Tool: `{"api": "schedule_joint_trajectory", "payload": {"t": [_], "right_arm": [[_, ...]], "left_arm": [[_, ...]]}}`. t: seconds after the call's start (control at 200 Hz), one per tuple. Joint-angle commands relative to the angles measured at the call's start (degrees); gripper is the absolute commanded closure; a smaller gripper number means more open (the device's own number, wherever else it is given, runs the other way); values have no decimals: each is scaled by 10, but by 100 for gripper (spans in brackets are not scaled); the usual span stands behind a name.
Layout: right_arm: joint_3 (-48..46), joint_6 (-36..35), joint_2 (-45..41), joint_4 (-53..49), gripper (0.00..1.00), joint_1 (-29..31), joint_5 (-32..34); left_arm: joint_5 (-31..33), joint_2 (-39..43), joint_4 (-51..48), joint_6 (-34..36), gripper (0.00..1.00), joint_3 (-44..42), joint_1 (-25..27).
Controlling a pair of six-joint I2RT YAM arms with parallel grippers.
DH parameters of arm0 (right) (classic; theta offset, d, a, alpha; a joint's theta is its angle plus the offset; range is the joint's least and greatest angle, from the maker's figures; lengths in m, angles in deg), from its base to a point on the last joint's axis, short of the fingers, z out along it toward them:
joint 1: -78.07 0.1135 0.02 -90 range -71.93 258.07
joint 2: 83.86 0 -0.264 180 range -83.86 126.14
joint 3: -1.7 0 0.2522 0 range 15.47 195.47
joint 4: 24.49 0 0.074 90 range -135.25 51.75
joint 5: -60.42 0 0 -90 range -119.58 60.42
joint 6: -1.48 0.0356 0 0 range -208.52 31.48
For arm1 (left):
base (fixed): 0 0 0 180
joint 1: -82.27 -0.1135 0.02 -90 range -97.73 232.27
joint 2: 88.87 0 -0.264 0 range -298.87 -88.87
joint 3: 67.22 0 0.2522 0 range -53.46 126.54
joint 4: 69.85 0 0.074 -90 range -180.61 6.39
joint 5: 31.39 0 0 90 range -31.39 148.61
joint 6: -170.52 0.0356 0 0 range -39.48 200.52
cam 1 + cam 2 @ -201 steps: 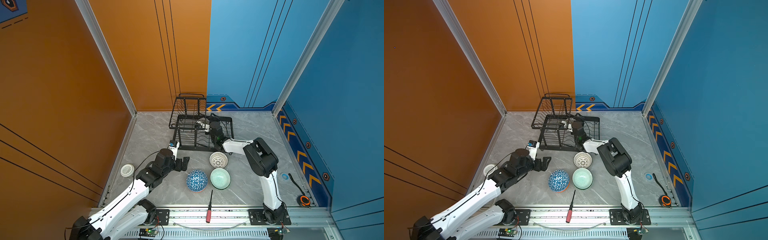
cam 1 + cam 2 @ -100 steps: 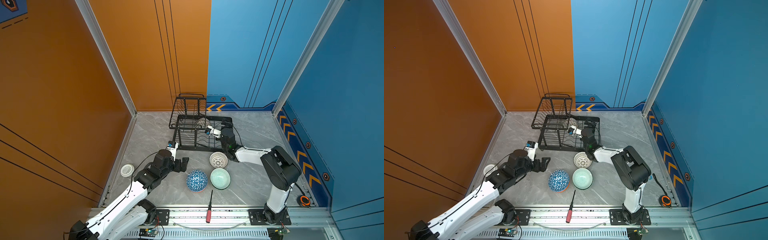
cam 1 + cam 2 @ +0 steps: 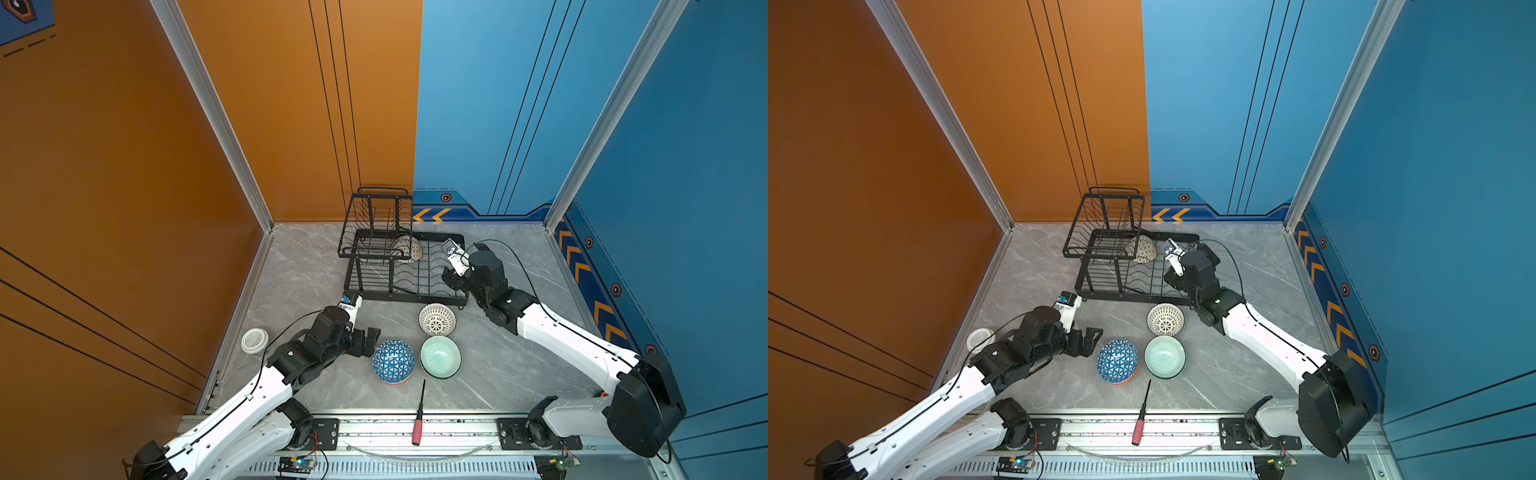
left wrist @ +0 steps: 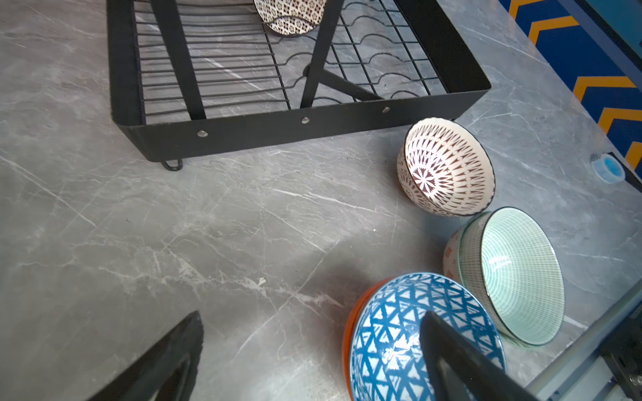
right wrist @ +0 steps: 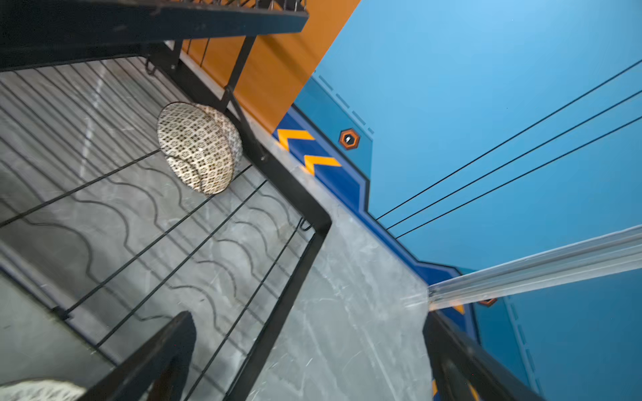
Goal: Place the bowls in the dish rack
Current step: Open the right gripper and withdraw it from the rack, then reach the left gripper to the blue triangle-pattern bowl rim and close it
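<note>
The black wire dish rack point(image 3: 407, 297) point(image 3: 1133, 296) point(image 4: 295, 132) point(image 5: 305, 208) stands at the back. A cream bowl with a small dark pattern point(image 3: 409, 248) point(image 3: 1142, 249) point(image 4: 288, 17) point(image 5: 199, 145) leans in its lower tray. In front of the rack are a white lattice bowl point(image 3: 436, 319) point(image 3: 1165, 319) point(image 4: 448, 166), a mint bowl point(image 3: 440, 356) point(image 3: 1164, 356) point(image 4: 517, 270) and a blue triangle bowl point(image 3: 393, 360) point(image 3: 1117, 360) point(image 4: 392, 330). The blue one is nested in an orange bowl point(image 4: 349, 326). My left gripper point(image 3: 371, 343) point(image 3: 1092, 340) point(image 4: 311, 316) is open just left of the blue bowl. My right gripper point(image 3: 451, 278) point(image 3: 1171, 278) point(image 5: 307, 316) is open and empty over the rack's right rim.
A red-handled screwdriver point(image 3: 419, 415) point(image 3: 1140, 415) lies at the front edge by the rail. A white round lid point(image 3: 254, 340) point(image 3: 978, 338) sits near the left wall. A blue tape roll point(image 4: 608, 168) lies toward the right wall. Walls enclose three sides.
My right gripper has drawn back from the patterned bowl to the rack's right rim, and its arm has swung out to the right. The bowl stays in the rack. The left arm has barely moved.
</note>
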Motion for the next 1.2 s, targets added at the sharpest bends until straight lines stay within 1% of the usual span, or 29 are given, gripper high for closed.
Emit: {"api": "schedule_joint_trajectory", "payload": {"t": [0.0,0.065,0.105,0.17,0.29,0.401,0.481,0.566,0.571,0.586,0.676,0.781,0.911,0.976,1.046,1.116,1.192], "right_arm": [[17,178,-20,-149,0,-5,-75],[13,222,-32,-158,0,-5,-92],[9,235,-39,-164,0,-4,-111],[1,258,-49,-172,0,-5,-116],[-19,283,-61,-174,0,-7,-127],[-22,311,-52,-172,0,-16,-142],[-17,333,-41,-169,0,-22,-151],[-7,336,-25,-158,0,-25,-163],[-7,336,-24,-157,0,-25,-164],[-3,336,-20,-155,0,-26,-165],[13,333,2,-153,0,-27,-171],[26,330,24,-149,0,-27,-180],[38,328,46,-148,0,-27,-180],[39,329,48,-148,0,-27,-184],[38,327,49,-148,0,-27,-184],[36,326,49,-148,0,-28,-181],[36,326,49,-149,0,-28,-181]], "left_arm": [[-3,-8,-34,-8,2,9,17],[-6,-18,-37,-13,2,7,21],[-11,-28,-37,-16,1,6,22],[-16,-48,-37,-20,1,7,22],[-21,-84,-34,-21,1,14,29],[-25,-105,-19,-25,2,13,38],[-32,-118,-16,-28,5,18,40],[-30,-125,-15,-29,12,23,48],[-29,-125,-16,-29,15,24,48],[-28,-125,-16,-29,19,24,49],[-26,-129,-12,-32,30,25,51],[-27,-138,-12,-30,47,30,55],[-24,-146,-11,-33,55,29,61],[-27,-153,-11,-34,62,30,62],[-28,-156,-11,-34,67,30,64],[-27,-157,-10,-34,74,28,65],[-30,-156,-7,-34,76,26,66]]}}
